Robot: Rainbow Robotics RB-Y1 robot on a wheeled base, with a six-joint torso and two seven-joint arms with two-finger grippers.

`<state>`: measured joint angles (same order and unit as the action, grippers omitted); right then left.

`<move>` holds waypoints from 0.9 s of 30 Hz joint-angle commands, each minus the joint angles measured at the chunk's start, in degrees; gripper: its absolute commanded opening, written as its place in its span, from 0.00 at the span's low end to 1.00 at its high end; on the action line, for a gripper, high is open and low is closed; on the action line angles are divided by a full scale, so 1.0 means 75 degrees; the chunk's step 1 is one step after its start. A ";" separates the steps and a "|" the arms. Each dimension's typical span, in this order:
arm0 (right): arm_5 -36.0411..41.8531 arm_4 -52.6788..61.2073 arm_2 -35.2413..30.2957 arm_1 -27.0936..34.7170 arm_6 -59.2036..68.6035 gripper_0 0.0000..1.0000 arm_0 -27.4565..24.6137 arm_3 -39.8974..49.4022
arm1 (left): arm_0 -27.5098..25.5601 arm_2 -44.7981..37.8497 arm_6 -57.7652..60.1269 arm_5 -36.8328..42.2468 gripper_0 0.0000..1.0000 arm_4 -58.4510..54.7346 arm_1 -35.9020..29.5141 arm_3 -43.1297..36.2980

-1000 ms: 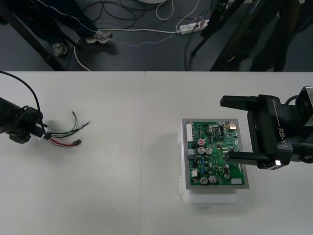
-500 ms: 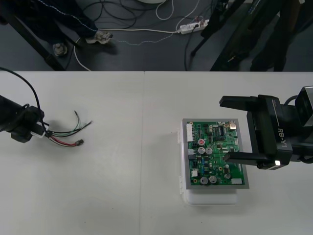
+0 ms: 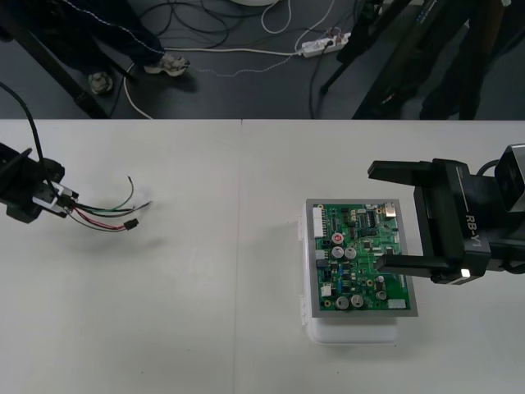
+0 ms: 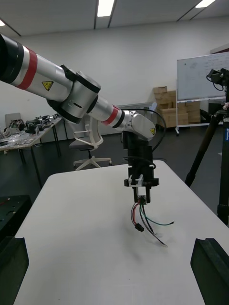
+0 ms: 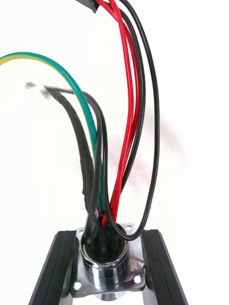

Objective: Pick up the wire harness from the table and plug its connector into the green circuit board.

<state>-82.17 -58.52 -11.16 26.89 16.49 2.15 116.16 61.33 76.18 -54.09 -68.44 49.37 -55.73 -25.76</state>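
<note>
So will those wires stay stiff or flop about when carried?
Probably floppy: the wires droop in curves below the left fingers. Likely light, being thin. The metal socket looks rigid, so that grip should hold, though the plug may swing.

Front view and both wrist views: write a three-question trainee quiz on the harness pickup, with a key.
1. True or false: the plug of the wire harness is apart from the green circuit board.
2. Which part of the harness does the left gripper clamp? A) the black plug B) the round metal socket C) the loose end of the green wire
3. Fill in: the fingers of the right gripper, over the board's right side, stand ____.

Key: 1 true; 2 B; 3 open.
</note>
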 commanded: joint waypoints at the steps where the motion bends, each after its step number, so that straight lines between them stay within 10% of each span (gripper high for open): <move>1: -0.0013 -0.0013 0.0106 -0.0011 0.0204 1.00 0.0182 0.0239 | 0.0577 -0.0489 0.1376 -0.1152 0.00 0.0108 -0.0925 -0.0760; 27: -0.0013 0.0057 0.0059 0.0024 0.0380 1.00 0.0171 0.0239 | 0.0671 -0.2716 0.5290 -0.2875 0.00 0.0519 -0.1968 -0.3491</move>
<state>-82.18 -58.53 -11.15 26.89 17.03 2.20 116.17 63.35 59.16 -24.22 -86.63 53.86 -66.89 -49.08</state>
